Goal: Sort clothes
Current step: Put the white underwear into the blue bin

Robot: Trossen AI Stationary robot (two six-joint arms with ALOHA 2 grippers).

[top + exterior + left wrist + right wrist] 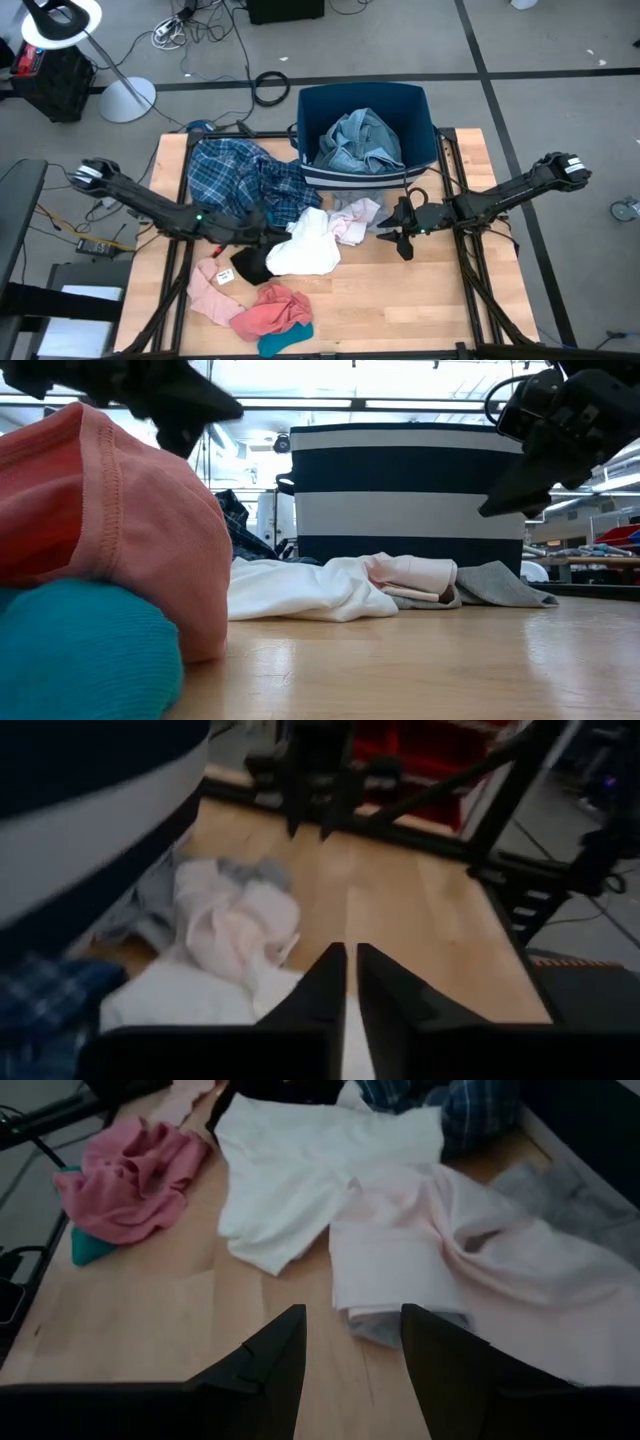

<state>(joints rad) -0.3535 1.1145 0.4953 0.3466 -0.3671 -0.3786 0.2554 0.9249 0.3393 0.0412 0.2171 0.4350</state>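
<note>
The clothes lie in a loose heap on the wooden table: a blue plaid shirt (235, 172), a white garment (310, 246), a pale pink piece (356, 218) over a grey one (585, 1205), a black piece (250, 266), pink pieces (215, 290) (272, 308) and a teal sock (285, 340). A light blue garment (358, 140) sits in the bin. My left gripper (350, 970) hovers over the white garment's left side, its fingers only a narrow slit apart, holding nothing. My right gripper (352, 1330) stands open above bare wood just right of the pale pink piece.
The dark blue bin with a white stripe (365, 176) stands at the table's far edge, behind the heap. Black frame rails (470, 290) run along the table's sides. Bare wood (420, 300) lies at the near right. A floor lamp (125, 95) and cables stand beyond the table.
</note>
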